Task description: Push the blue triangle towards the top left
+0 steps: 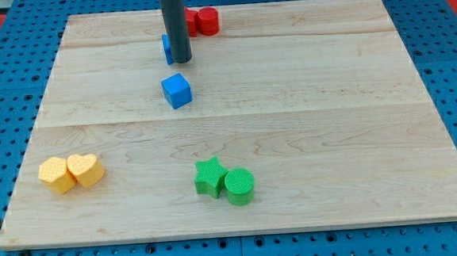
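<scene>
Bright, even light falls from above on the table (306, 99). Shadows are short and soft, hugging the blocks' bases. No glare on the pale wood. Focus is fairly sharp throughout, slightly soft at the far edge. The table's edges look straight, undistorted.

— What sort of place is this?
— A lab bench: a pale wooden tabletop (306, 99) lies on a blue perforated mounting board (3, 86), small coloured test blocks scattered across it, red matting at the frame's upper corners.
</scene>
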`<state>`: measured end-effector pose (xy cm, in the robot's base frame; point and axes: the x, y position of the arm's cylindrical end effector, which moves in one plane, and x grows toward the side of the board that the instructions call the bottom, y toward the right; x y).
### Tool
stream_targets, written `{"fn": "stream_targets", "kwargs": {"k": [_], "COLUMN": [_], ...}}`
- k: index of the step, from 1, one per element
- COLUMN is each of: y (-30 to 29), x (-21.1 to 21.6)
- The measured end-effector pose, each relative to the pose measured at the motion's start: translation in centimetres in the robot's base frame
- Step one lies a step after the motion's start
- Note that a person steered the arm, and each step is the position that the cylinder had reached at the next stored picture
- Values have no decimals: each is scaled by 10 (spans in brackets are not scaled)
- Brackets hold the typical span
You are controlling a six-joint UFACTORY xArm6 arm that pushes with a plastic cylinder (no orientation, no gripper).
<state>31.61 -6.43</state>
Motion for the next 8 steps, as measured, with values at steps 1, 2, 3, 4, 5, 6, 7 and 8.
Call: {"fn": "stream_targets", "kwargs": {"k": [1, 2, 3, 4, 5, 6, 7, 8], "y": [25, -52, -90, -48, -101, -123, -121, -150], "x": [-16, -39, -24, 4, -1, -39, 9, -18]}}
